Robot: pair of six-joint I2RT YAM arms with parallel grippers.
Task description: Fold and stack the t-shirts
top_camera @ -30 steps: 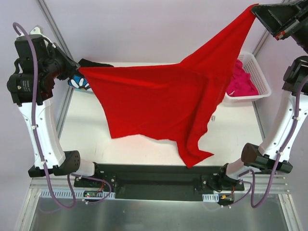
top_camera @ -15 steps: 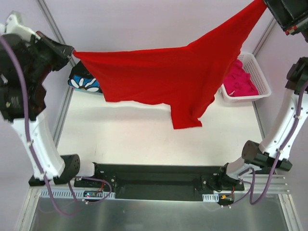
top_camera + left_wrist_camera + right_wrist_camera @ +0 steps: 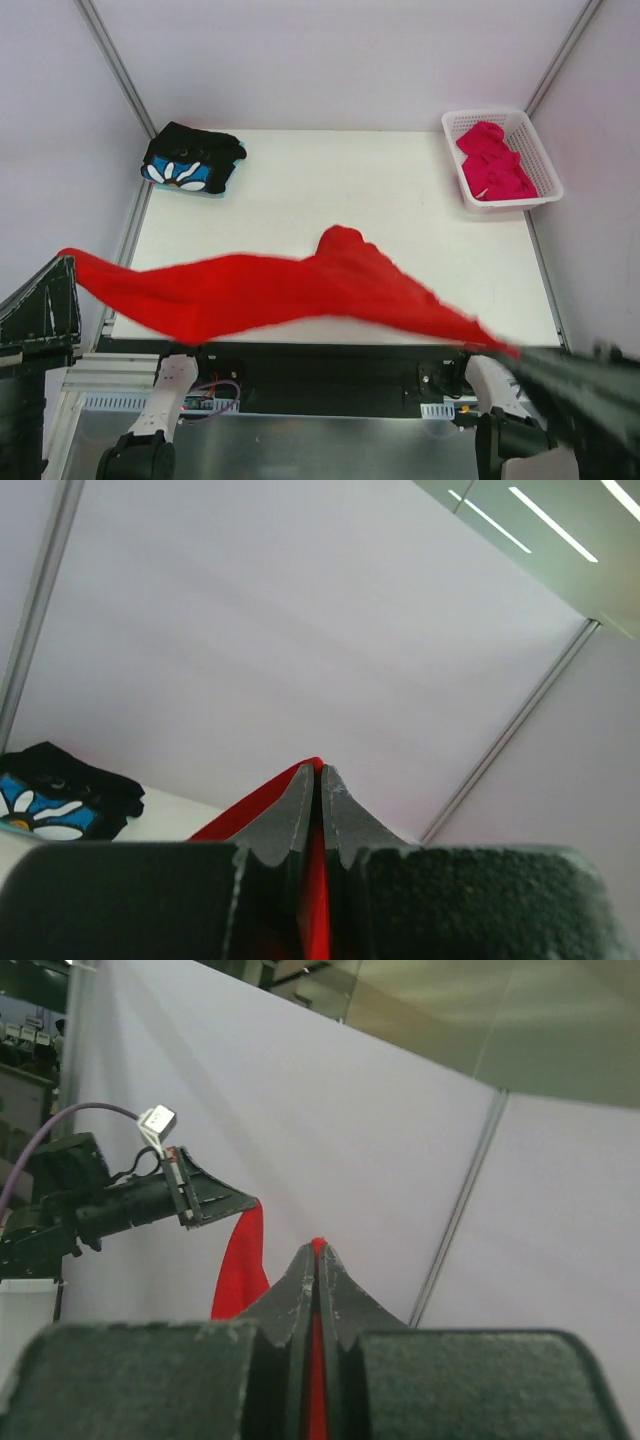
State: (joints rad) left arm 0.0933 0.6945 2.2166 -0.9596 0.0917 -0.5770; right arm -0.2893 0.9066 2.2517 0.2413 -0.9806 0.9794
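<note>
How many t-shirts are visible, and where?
3. The red t-shirt is stretched between the left pincer and right pincer; the black flowered t-shirt lies folded far left; the pink t-shirt lies in the basket, perhaps hiding more.

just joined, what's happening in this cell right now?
Both arms hold the red t-shirt spread out between them along the near edge of the table. The left gripper and the right gripper are each shut on one end of it. It is not folded yet. The black flower-print t-shirt lies folded at the far left corner. The pink t-shirt sits bunched in the white basket at the far right.
</note>
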